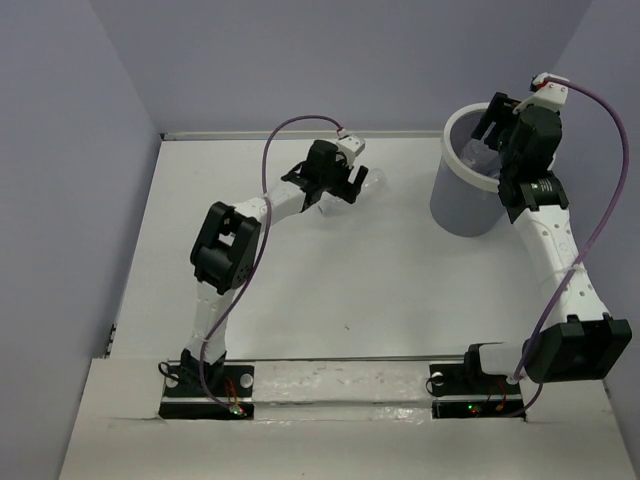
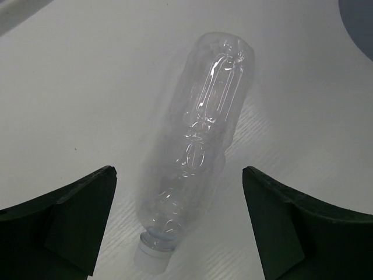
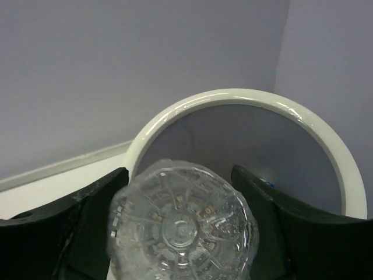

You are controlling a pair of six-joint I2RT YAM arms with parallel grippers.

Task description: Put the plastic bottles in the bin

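On the left, the overhead view shows the left arm reaching out over the white table (image 1: 330, 290), with the left gripper (image 1: 347, 187) low over its middle. There, the clear bottle (image 1: 373, 182) is only a faint glint just beyond the black fingers. The left wrist camera shows it far better. The bottle lies flat on the table with its white-capped neck towards the camera and its base pointing away and slightly right. The two fingers stand spread wide on either side of it, well clear of the plastic and holding nothing. A grey curve of the bin cuts across the top right corner of that view. Further right in the overhead view, the bin (image 1: 455, 205) stands near the far right corner against the lavender wall. The right arm bends up and over it, and the right gripper (image 1: 488, 135) hangs above its white rim, hiding part of the opening. What is in the gripper is hard to make out from above. The right wrist camera shows a second bottle (image 3: 183, 227), clear and ribbed, with its moulded base facing the lens. It is between the opening fingers directly over the bin's mouth and blocks most of the inside. A purple cable loops over each arm.
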